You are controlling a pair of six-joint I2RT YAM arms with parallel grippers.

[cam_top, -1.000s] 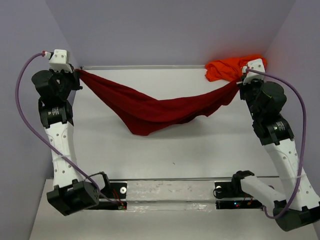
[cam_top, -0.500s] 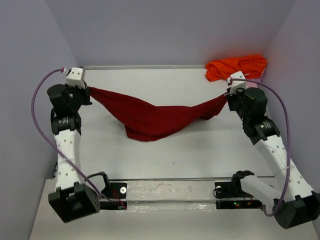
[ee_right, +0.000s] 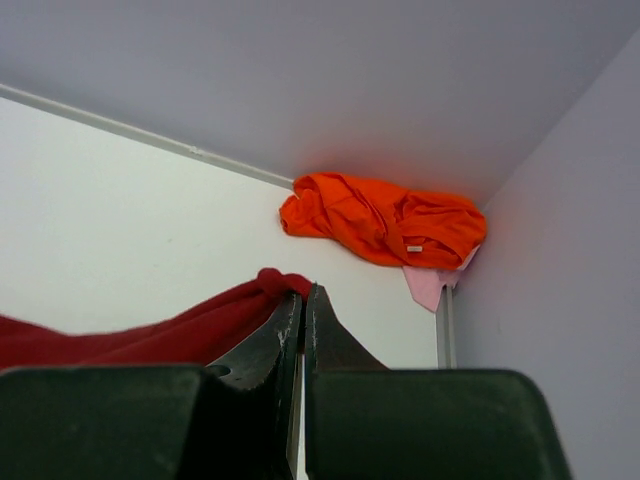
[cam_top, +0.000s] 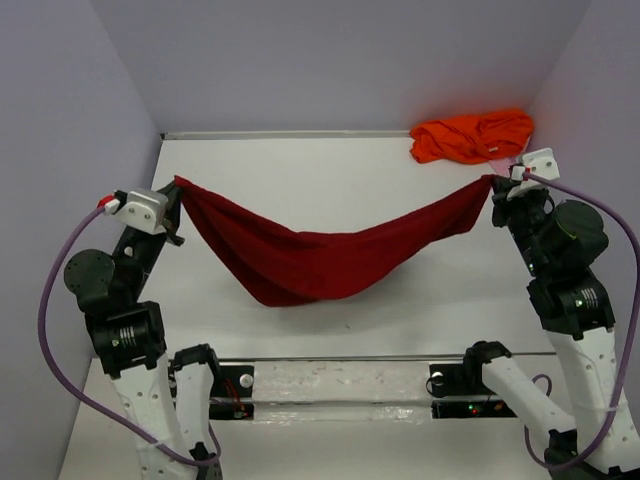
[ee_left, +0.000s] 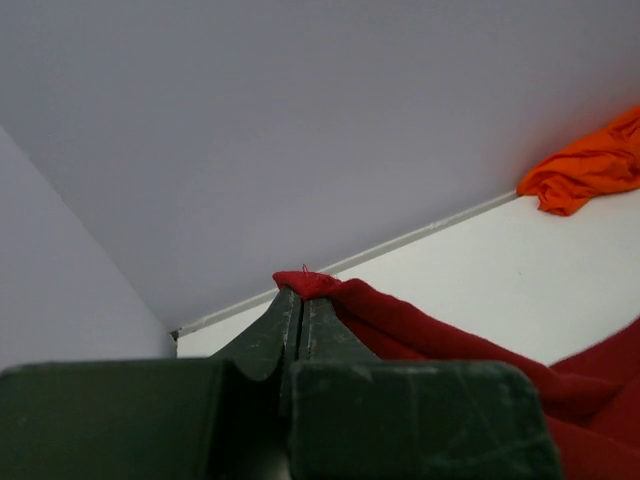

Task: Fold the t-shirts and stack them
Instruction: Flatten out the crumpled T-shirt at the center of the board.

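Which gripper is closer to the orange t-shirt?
Right. The right gripper, clamping the red t-shirt, is just in front of the orange t-shirt; the left gripper is far across the table.

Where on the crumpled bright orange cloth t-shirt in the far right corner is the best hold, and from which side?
Probably the near-left edge of the bright orange cloth t-shirt, at a raised fold, from above on the table side: walls close off its far and right sides.

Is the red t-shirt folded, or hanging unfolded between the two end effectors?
Unfolded: the red t-shirt hangs as a sagging band, one end pinched in the left end effector, the other in the right end effector.
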